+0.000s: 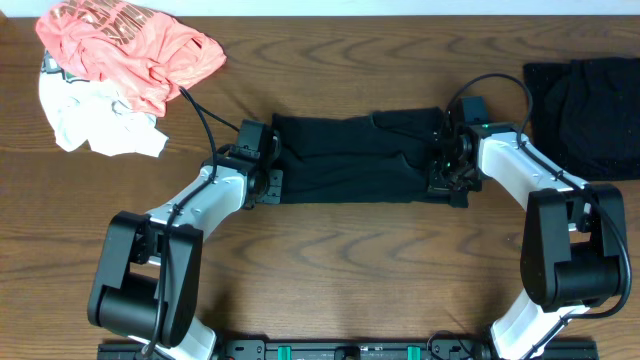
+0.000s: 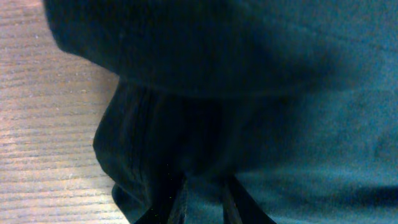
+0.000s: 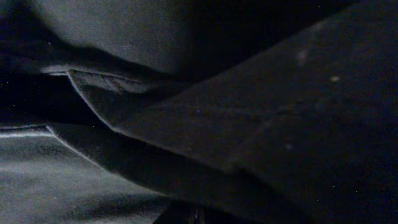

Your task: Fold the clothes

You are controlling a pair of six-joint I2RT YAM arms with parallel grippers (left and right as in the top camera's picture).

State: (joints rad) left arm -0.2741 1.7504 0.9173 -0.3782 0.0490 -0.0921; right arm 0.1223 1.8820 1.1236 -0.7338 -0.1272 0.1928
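Black garment [image 1: 350, 160] mostly hides left end effector [image 1: 274, 166] and right end effector [image 1: 444, 166] fingertips.

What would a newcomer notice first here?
A black garment lies stretched across the middle, with the left hand and right hand at its ends. The coral-pink shirt, heaped against a white garment, stands out far left; a black pile sits far right.

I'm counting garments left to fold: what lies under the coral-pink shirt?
A crumpled white garment pokes out beneath the coral-pink shirt, at its edge nearer the robot. Whether anything else lies under there is hidden by the shirt.
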